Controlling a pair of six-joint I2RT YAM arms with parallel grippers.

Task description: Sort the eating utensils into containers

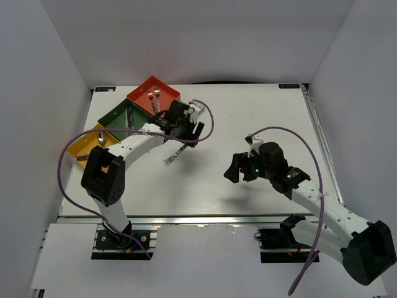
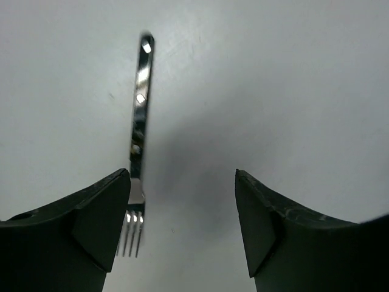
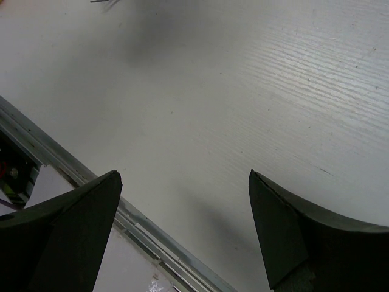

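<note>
- Silver metal fork (image 2: pixel 140 121) flat on white table (image 2: pixel 292 91), just inside one finger of left gripper (image 2: pixel 182 176); jaws wide apart, straddling for pickup.
- Red-orange square tray (image 1: pixel 166 85) close by, two utensils (image 1: pixel 151 97) inside: likely drop spot.
- Right gripper (image 3: pixel 183 176) well apart, jaws spread, holding nothing.

Top overhead; wrists close over table (image 1: pixel 260 112); left shares fork (image 1: pixel 173 156).

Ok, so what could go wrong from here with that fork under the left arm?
1. The fork lies off centre, its tines by one finger of the open jaws on the left arm, so closing may miss it or push it aside.
2. It lies flat on the table; thin metal may slip out on lifting.
3. The red tray already holds two utensils; a drop may land on them.
</note>
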